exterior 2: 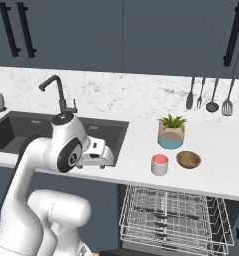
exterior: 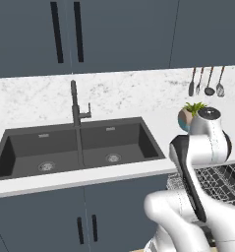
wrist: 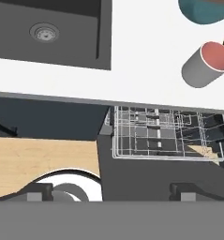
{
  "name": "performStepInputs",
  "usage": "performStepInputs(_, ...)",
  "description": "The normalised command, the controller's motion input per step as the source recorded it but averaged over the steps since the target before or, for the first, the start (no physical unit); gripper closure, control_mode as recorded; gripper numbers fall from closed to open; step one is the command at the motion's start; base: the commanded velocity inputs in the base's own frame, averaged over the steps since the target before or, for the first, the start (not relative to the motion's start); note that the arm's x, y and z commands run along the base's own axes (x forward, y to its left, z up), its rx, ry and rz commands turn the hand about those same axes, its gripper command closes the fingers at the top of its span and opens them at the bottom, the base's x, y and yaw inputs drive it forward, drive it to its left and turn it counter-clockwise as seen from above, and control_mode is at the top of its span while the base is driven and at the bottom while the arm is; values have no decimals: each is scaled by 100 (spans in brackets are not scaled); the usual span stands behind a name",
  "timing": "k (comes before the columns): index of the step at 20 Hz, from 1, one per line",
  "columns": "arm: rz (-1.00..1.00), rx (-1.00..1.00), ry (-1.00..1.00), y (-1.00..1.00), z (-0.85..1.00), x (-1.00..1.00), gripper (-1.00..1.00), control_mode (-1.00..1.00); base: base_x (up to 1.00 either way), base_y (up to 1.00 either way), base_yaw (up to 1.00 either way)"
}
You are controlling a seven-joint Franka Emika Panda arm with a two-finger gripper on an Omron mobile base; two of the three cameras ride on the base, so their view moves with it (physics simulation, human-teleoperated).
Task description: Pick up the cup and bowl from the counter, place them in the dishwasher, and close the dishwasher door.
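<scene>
step: reach for cup | tool (wrist: 111, 191): I see jaws wide apart, nothing held | cup (exterior 2: 160, 164): upright on surface (exterior 2: 221, 167), just beside bowl (exterior 2: 188, 159), above pulled-out rack (exterior 2: 173, 215) | relation: cup lies ahead and right of my tool

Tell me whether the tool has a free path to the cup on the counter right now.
Probably yes. The cup stands upright near the counter edge, apart from the bowl and plant, and the tool is open with nothing between them.
</scene>
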Motion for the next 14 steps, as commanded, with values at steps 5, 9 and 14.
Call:
performStepInputs(5, 10, 4, 0, -42, -10, 49, -100, -100, 0, 0, 0)
performStepInputs(9, 7, 4, 0, -49, -15, 62, -100, -100, 0, 0, 0)
performStepInputs(14, 6, 4, 0, -52, -13, 57, -100, -100, 0, 0, 0)
